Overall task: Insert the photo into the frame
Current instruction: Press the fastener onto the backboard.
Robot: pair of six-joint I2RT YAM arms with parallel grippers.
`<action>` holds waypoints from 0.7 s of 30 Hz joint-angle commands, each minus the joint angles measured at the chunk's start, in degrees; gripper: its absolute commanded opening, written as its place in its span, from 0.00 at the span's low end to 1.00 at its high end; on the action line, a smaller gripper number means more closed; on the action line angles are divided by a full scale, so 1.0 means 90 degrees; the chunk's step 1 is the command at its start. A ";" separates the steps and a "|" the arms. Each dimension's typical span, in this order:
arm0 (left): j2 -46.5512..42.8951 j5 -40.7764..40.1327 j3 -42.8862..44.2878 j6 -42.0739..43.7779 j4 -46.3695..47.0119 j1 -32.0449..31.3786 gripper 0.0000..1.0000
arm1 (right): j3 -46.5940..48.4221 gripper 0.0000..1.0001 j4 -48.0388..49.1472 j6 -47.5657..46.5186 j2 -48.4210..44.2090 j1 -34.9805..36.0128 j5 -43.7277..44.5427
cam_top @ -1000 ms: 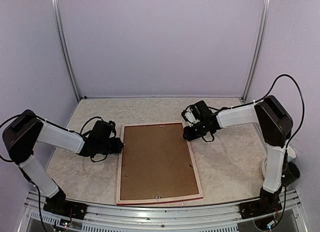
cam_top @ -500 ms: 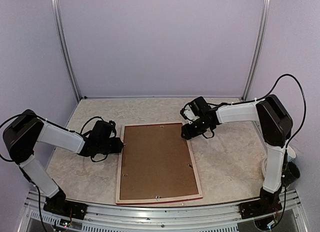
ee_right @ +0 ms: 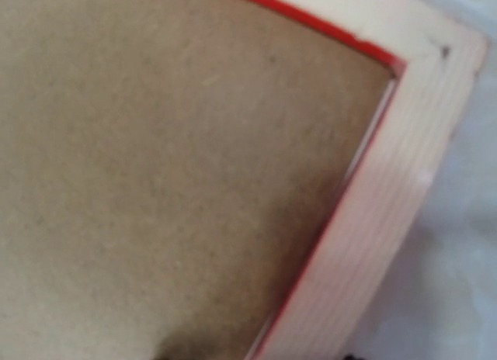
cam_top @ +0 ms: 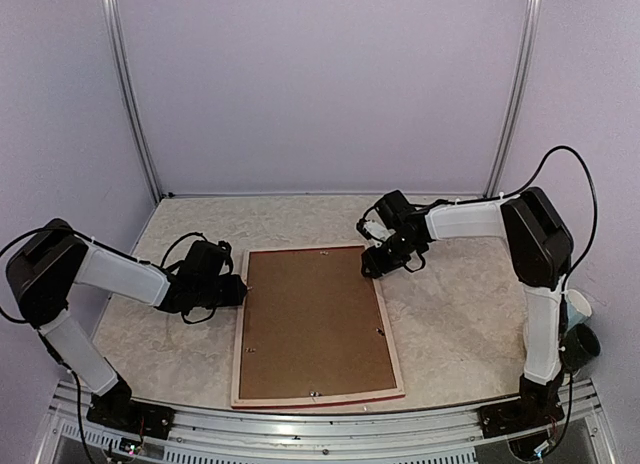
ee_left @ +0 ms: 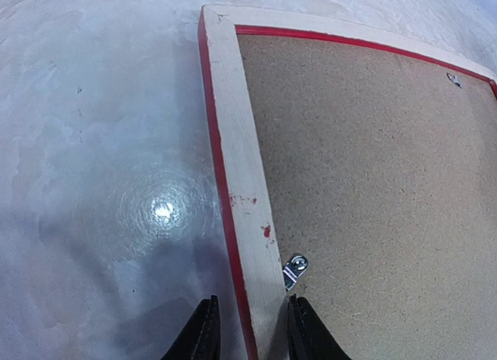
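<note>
The frame [cam_top: 238, 356] lies face down in the middle of the table, pale wood back up with a red edge. The brown backing board [cam_top: 312, 319] fills it. The photo is hidden. My left gripper [cam_top: 240, 290] is at the frame's left rail; in the left wrist view its jaws [ee_left: 252, 329] straddle that rail [ee_left: 237, 143], the left one a little apart from the red edge, beside a metal turn clip [ee_left: 294, 268]. My right gripper [cam_top: 372, 264] is low over the frame's far right corner [ee_right: 388, 189]. Its fingers are out of its blurred wrist view.
Small metal clips sit along the board's edges [cam_top: 380, 332]. Purple walls close the back and sides. A metal rail [cam_top: 320, 424] runs along the near edge. A white and black object [cam_top: 577, 319] stands by the right arm's base.
My right gripper has shifted a little left and toward the far side, onto the frame's far right corner. The left arm and the frame have not moved.
</note>
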 commanded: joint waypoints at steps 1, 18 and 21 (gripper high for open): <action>0.0262 -0.0177 -0.0024 0.0096 -0.0588 0.0030 0.31 | 0.0138 0.49 -0.0300 -0.0151 0.0242 -0.0043 -0.0126; 0.0347 -0.0236 0.0005 0.0105 -0.0617 0.0040 0.29 | 0.0123 0.29 -0.0478 -0.0266 0.0066 -0.0033 0.0264; 0.0347 -0.0254 0.0006 0.0105 -0.0617 0.0040 0.29 | 0.0118 0.17 -0.0475 -0.0287 0.0094 -0.0024 0.0316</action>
